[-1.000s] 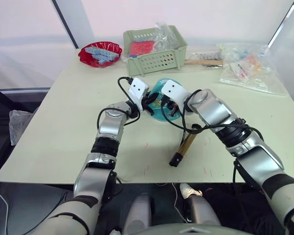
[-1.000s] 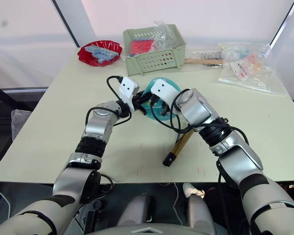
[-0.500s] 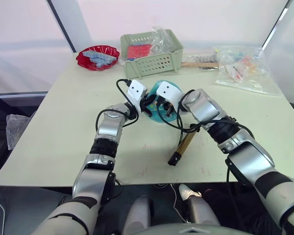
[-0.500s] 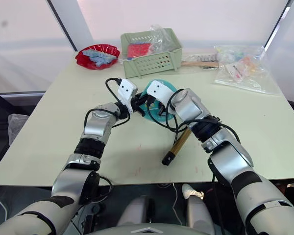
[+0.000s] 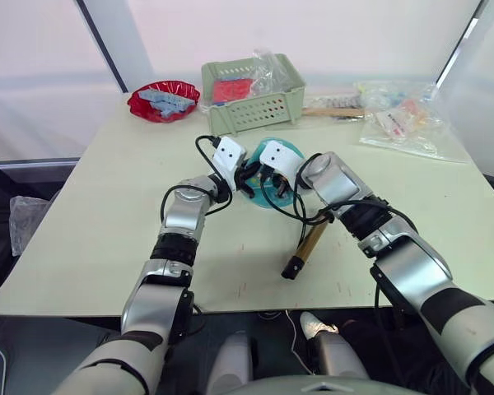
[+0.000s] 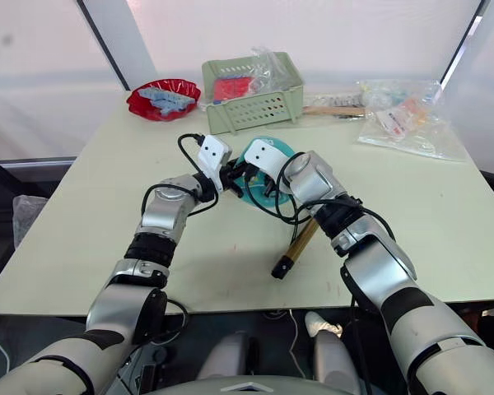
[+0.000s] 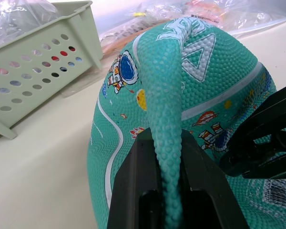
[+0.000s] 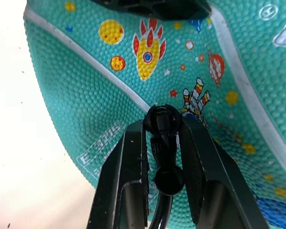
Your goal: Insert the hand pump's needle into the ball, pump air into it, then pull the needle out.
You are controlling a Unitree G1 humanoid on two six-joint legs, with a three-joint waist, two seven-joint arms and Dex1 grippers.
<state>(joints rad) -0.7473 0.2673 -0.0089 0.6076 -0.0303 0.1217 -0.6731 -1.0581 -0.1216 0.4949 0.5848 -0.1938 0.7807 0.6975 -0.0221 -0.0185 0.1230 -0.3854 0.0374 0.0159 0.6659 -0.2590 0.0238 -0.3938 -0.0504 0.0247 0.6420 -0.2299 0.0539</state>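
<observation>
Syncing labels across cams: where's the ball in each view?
Left eye: ball mid-table, between both hands, just in front of the green basket.
Right eye: same spot, partly behind the right hand.
Left wrist: a ridge of it pinched by the left hand; basket behind.
Right wrist: spans the background behind the hose fitting.
Shared landmark: the green basket.

Pebbled teal-turquoise rubber ball (image 7: 190, 90): white lines, cartoon rockets, astronauts, yellow planets | slim brass-gold pump cylinder (image 5: 311, 243): black end caps, black hose | glossy red bowl (image 5: 163, 99) | pale green perforated plastic basket (image 5: 253, 95): red contents | cream tabletop (image 5: 107, 206)
</observation>
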